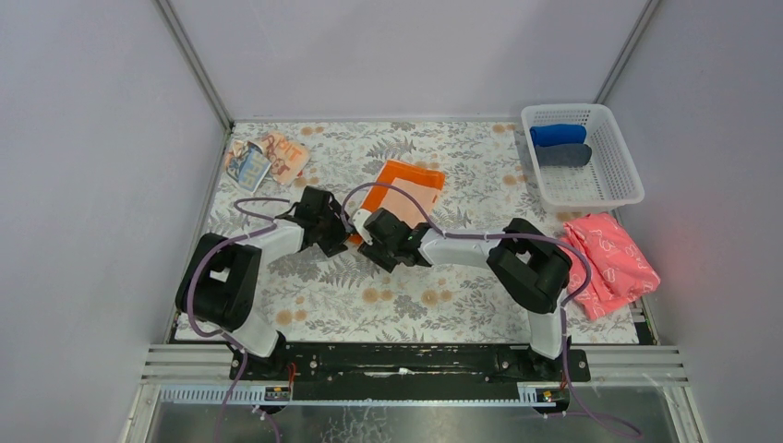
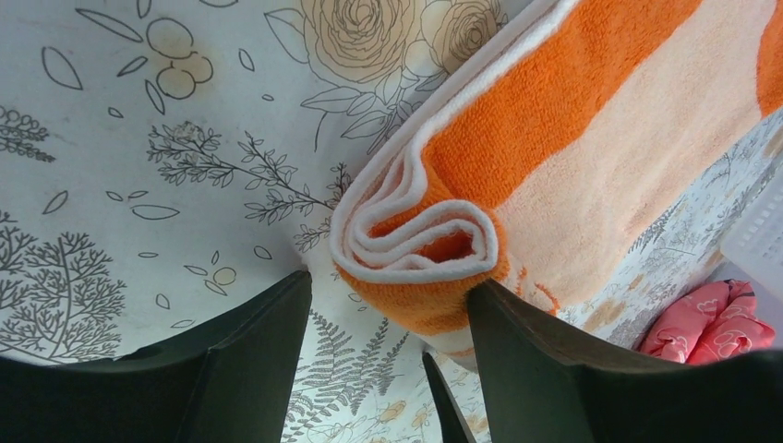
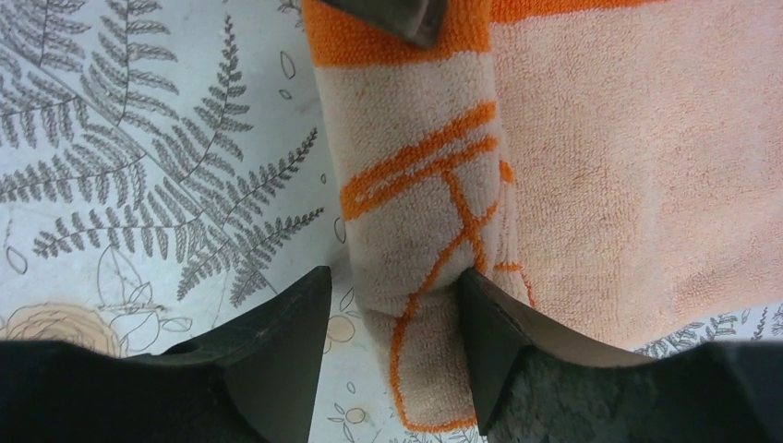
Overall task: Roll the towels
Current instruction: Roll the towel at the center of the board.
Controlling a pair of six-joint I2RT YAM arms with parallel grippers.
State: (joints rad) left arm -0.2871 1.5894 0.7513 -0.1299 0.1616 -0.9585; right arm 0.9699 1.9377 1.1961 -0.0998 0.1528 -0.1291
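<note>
The orange-bordered towel (image 1: pixel 403 189) lies mid-table, its near edge wound into a roll (image 2: pixel 420 245). My left gripper (image 1: pixel 340 233) (image 2: pixel 390 282) stands open astride the roll's orange end: the right finger (image 2: pixel 517 351) touches it, the left one stays apart. My right gripper (image 1: pixel 367 231) (image 3: pixel 395 273) is open astride the roll's cream part (image 3: pixel 415 185). Its right finger (image 3: pixel 489 332) presses the cloth and a gap shows at its left finger. The pale peach towel (image 1: pixel 268 157) with orange lettering lies crumpled at the back left.
A white basket (image 1: pixel 617 148) at the back right holds a blue roll (image 1: pixel 559 134) and a dark grey roll (image 1: pixel 563 155). A pink cloth (image 1: pixel 609 258) (image 2: pixel 706 323) lies at the right edge. Grey walls close in the floral table cover (image 1: pixel 462 295).
</note>
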